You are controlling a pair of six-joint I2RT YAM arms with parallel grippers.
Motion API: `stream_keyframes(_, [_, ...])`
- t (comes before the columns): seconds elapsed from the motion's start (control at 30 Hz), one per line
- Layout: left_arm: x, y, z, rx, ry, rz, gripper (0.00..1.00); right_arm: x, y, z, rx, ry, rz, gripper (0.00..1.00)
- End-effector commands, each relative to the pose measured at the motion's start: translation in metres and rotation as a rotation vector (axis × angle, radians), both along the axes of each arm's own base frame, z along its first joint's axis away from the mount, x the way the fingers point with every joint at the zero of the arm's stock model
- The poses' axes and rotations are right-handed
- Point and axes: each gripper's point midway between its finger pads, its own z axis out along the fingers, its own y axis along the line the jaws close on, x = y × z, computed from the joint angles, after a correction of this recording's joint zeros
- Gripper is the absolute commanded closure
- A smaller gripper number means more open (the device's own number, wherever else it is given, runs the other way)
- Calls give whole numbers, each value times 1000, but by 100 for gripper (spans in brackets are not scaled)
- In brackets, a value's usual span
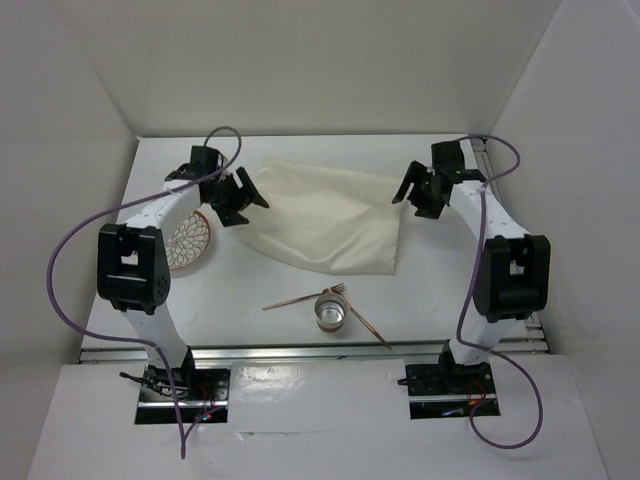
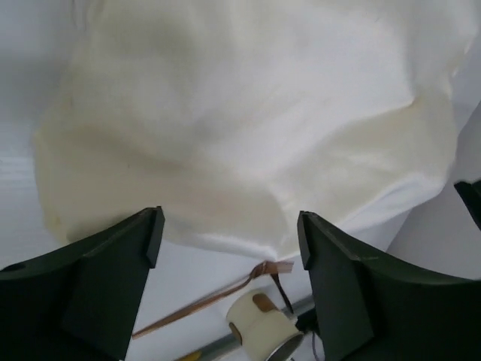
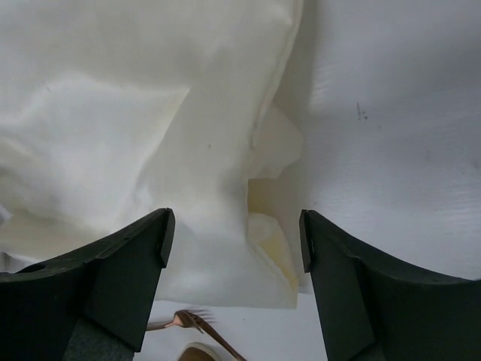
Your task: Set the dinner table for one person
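Top external view: the dinner table [image 1: 450, 300] is the white surface that fills the floor of the enclosure, from the arm bases to the back wall. One cream cloth [image 1: 325, 220] lies rumpled on its far middle. Near the front edge stands one cup [image 1: 330, 313]; its open mouth shows only a silvery inside. Two copper-coloured utensils lie beside it. One is a fork [image 1: 305, 297], with its tines just beyond the cup. The other is a thin utensil [image 1: 370, 328] angled to the cup's right, of a kind that cannot be told. One patterned plate [image 1: 190, 242] lies at the left, partly hidden under the left arm; its visible part carries nothing.

The left gripper [image 1: 245, 203] hangs over the cloth's left edge and the right gripper [image 1: 412, 198] over its right edge.

Left wrist view: fingers [image 2: 113, 278] spread, grasping nothing, with cloth, fork and cup below.

Right wrist view: fingers [image 3: 120, 278] likewise spread and free, above a folded cloth corner.
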Motion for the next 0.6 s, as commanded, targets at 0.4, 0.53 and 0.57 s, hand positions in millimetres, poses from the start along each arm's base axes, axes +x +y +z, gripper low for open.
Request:
stream_keyframes(0.4, [-28, 52, 21, 286, -27, 71, 28, -142, 11, 9, 157, 20, -30, 31])
stream_keyframes(0.53, [-32, 44, -8, 237, 36, 79, 7, -162, 32, -10, 304, 37, -33, 18])
stream_keyframes(0.57, [-33, 42, -13, 231, 51, 73, 3, -164, 34, -15, 322, 45, -37, 10])
